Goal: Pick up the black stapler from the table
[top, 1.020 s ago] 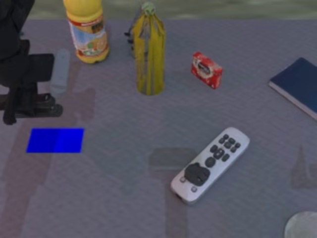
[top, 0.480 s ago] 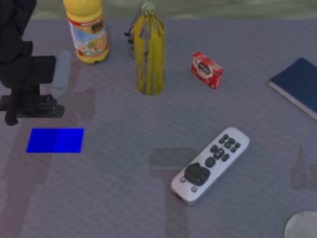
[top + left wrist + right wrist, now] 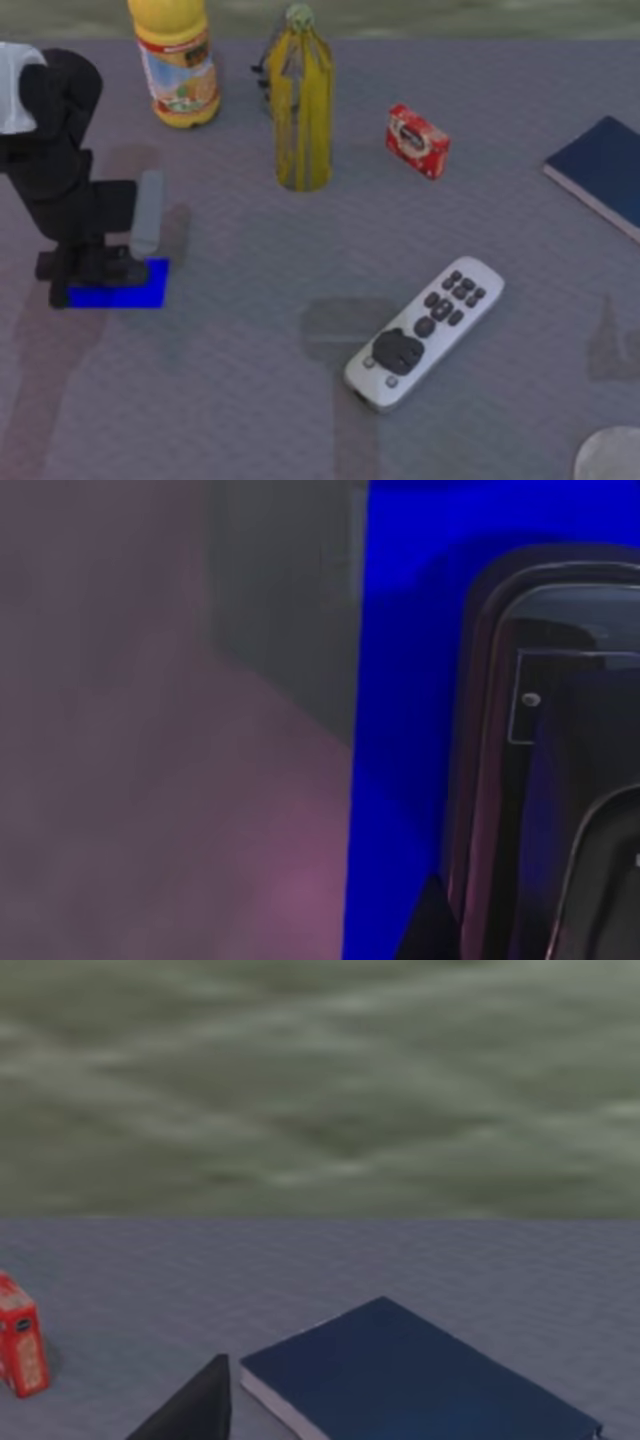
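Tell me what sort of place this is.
Likely a simulated tabletop test scene, not a real room: a grey-purple table with a blue rectangle marked on it, scattered household items like a remote and a juice bottle, and a blurry green backdrop.

The left arm (image 3: 70, 190) covers part of the blue rectangle (image 3: 135, 290); the black stapler (image 3: 545, 780) runs off the left wrist view's edge

Backdrop: a mottled olive-green wall (image 3: 320, 1080) rose behind the far edge, cloudy and unevenly shaded.
Surface: grey-purple woven texture, meeting the wall in a straight line.
Light: soft, casting faint grey shadows on the surface.
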Available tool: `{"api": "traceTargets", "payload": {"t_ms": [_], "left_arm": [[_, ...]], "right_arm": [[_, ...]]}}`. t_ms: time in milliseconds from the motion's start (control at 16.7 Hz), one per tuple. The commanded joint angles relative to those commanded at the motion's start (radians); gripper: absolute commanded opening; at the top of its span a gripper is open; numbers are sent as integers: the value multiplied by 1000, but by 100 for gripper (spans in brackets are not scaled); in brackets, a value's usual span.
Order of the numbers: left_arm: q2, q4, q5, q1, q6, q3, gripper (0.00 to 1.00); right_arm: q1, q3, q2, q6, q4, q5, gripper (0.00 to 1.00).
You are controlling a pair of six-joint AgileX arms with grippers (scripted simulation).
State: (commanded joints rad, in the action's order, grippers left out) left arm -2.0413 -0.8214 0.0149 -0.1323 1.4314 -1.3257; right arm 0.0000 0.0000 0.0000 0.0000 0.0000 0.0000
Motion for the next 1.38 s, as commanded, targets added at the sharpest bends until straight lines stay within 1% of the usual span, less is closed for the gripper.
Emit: {"api": "traceTargets", "payload": {"t_ms": [240, 1020, 1080, 1380], "left_arm": [[-5, 9, 0, 0, 0, 7, 0], [-5, 9, 0, 0, 0, 7, 98], [-5, 9, 0, 0, 0, 7, 100], [-5, 9, 0, 0, 0, 7, 100]], "right_arm": [[0, 0, 0, 0, 0, 0, 100], [0, 0, 0, 0, 0, 0, 100], [0, 0, 0, 0, 0, 0, 100], [0, 0, 0, 0, 0, 0, 100]]}}
